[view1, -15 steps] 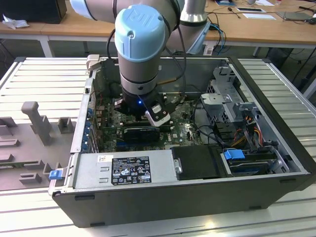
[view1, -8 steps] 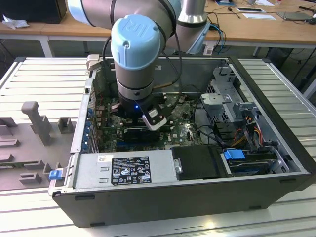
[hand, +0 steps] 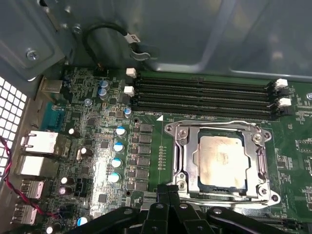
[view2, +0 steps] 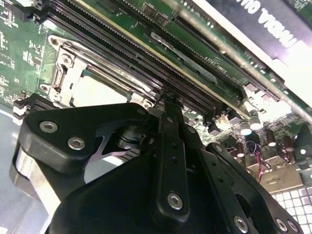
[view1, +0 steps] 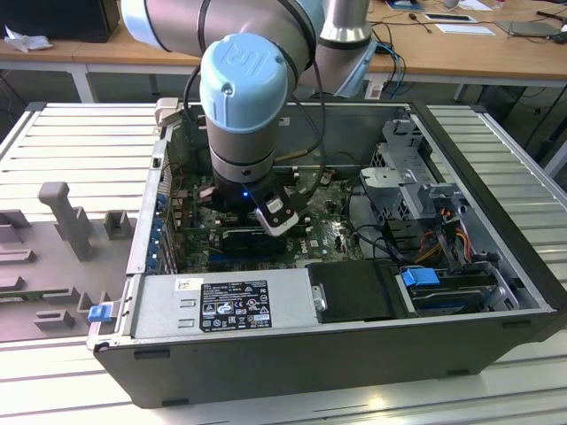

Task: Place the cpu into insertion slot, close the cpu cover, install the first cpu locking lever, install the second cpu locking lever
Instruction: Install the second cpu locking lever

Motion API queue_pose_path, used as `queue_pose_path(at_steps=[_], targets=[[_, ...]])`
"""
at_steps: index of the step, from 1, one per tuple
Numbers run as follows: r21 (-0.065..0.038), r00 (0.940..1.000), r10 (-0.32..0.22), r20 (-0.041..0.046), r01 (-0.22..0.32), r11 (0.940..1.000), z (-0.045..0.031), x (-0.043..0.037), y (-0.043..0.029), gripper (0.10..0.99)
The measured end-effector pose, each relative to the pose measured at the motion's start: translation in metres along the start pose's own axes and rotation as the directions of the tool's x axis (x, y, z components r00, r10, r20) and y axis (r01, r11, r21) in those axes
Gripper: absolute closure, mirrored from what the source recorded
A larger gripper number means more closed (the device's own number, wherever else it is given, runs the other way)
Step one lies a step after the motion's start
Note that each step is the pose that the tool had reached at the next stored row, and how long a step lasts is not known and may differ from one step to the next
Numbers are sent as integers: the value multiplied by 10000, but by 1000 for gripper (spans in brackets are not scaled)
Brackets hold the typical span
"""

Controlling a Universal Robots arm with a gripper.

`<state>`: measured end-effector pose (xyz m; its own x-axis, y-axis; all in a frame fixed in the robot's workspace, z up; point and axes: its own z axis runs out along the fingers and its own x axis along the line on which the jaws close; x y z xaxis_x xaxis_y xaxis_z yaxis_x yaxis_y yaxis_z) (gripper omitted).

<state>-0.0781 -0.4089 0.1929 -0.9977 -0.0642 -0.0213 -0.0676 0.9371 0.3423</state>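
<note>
The cpu (hand: 222,156), a pale square chip, lies flat in the insertion slot (hand: 267,191) on the green board. The silvery cpu cover (hand: 187,156) is down over it, and the chip shows through the cover's window. A wire lever (hand: 214,123) runs along the socket's far side and another (hand: 229,196) along the near side. My gripper (hand: 167,189) is shut with nothing seen between its fingers, its tips just off the socket's near corner. In the second wrist view the gripper (view2: 168,100) stands beside the cpu (view2: 95,90) and the cover (view2: 68,63). The arm (view1: 244,88) reaches down into the computer case.
Long black memory slots (hand: 204,95) run beside the socket, with capacitors (hand: 117,146) and rear ports (hand: 36,144) nearby. The case wall (hand: 195,34) stands close behind. A power supply (view1: 221,305), drive cage (view1: 416,177) and cables (view1: 443,230) crowd the case. A grey fixture (view1: 62,221) lies outside.
</note>
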Motion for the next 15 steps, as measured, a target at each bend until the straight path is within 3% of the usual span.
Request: queue_pose_path(at_steps=[5,11,15], targets=[[-57,10000,-49,-10,49,10000,-12,3,16,980],[-66,10000,-47,-15,46,10000,-303,-3,121,980],[-65,10000,-46,-16,46,10000,-409,-5,159,980]])
